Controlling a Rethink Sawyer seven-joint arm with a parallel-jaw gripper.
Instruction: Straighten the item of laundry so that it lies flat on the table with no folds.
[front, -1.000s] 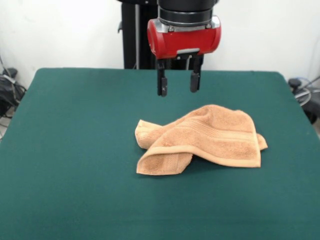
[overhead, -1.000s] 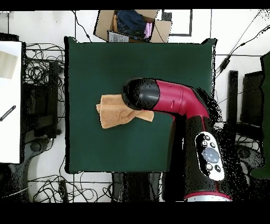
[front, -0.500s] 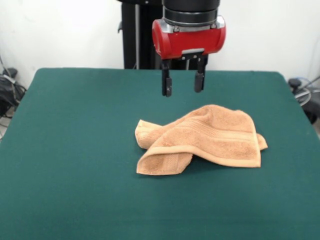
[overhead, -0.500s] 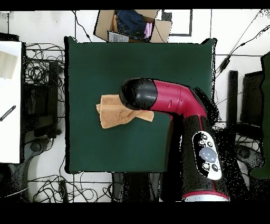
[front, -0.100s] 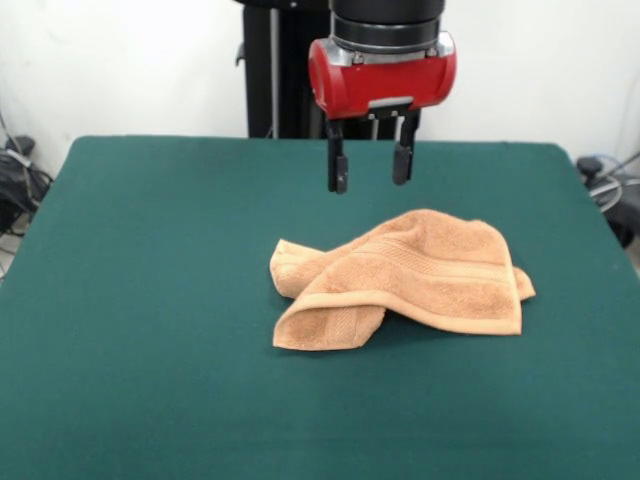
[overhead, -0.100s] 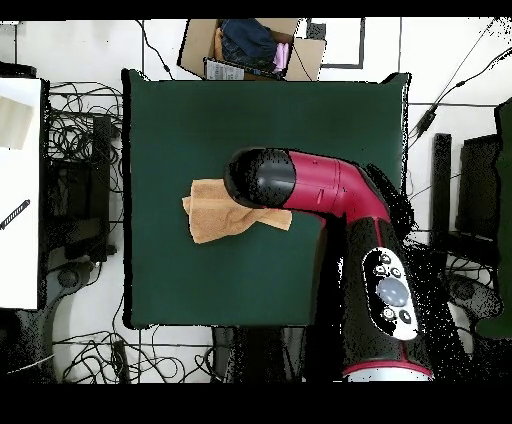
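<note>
a: where is the towel (front, -0.100s: 400, 280) found?

b: it is seen near the middle of the green bench (front, -0.100s: 150, 300), crumpled, not flat. a corner is folded over at the front-left in the front view, and a ribbed band is turned up across the top layer. its long axis is judged to run across the bench, left to right in that view.

a: and the pincer (front, -0.100s: 370, 165)?

b: it is held in the air, above the towel, well clear of the cloth. the two fingers (front, -0.100s: 339, 170) are spread apart and nothing is gripped between them.

a: so which way is the towel from it?

b: more or less straight below. mainly a drop would likely be needed before any edge could be caught. from overhead, part of the towel (overhead, -0.100s: 215, 208) is hidden under the arm (overhead, -0.100s: 320, 190).

a: is anything in the way?

b: nothing else is seen on the bench. a cardboard box (overhead, -0.100s: 250, 45) and cables (overhead, -0.100s: 80, 140) are noted on the floor beyond it.
</note>
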